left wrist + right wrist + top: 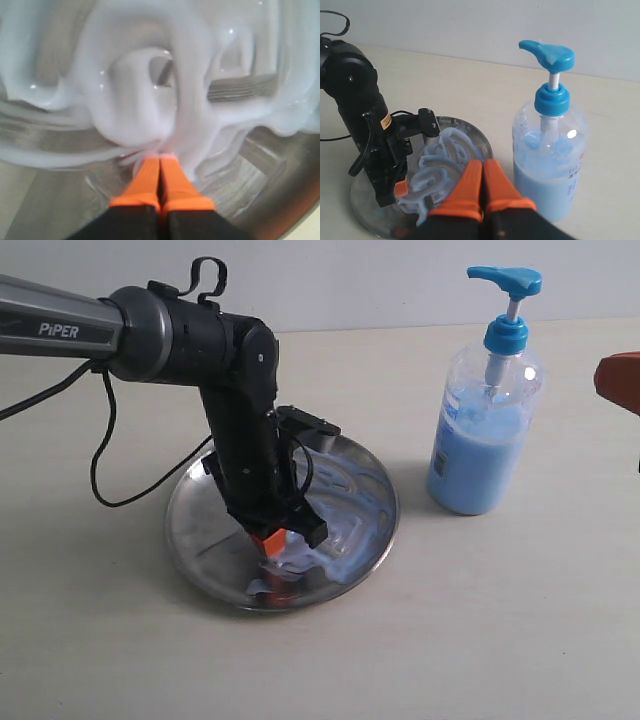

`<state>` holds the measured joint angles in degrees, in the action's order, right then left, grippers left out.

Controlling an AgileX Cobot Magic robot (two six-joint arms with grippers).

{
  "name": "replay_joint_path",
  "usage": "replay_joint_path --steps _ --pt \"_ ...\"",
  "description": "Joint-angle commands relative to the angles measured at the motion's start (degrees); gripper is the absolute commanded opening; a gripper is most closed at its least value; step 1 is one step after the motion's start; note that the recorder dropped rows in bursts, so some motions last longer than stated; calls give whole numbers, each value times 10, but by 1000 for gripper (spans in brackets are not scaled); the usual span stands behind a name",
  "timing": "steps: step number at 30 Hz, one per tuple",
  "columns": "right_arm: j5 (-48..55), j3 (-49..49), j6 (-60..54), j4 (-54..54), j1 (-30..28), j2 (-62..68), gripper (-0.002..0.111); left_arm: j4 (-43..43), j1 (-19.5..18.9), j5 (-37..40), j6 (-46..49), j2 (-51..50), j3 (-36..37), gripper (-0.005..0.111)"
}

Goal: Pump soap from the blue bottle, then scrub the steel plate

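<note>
Since soap [130, 100] lies on the steel plate [200, 530], you seem to be scrubbing: your left hand [160, 159], pinched shut and empty, has its tips in the soap. Next, rub all around the plate. Your right hand [482, 167], shut too, sits near the blue bottle [485, 430].

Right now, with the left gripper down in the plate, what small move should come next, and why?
Probably sweep the shut left gripper across toward the steel plate's bare side: its tips sit in the soap, which is smeared over only part of the metal.
</note>
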<state>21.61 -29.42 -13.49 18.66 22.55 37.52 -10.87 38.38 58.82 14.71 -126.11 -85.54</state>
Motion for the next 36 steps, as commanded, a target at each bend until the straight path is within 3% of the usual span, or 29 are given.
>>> replay_joint_path --steps 1,10,21,29,36 --pt "-4 -1 -4 3 0 -2 0 42 -1 -23 -33 -5 2 0" --pt "-4 -1 -4 6 0 -2 0 69 -1 -125 -92 -5 2 0" --pt "-5 -1 -4 8 0 -2 0 69 -1 -206 -96 -6 2 0" --pt "-5 -1 -4 10 0 -2 0 68 -1 -178 -94 -6 2 0" --pt "-5 -1 -4 9 0 -2 0 67 -1 -76 -90 -6 2 0"
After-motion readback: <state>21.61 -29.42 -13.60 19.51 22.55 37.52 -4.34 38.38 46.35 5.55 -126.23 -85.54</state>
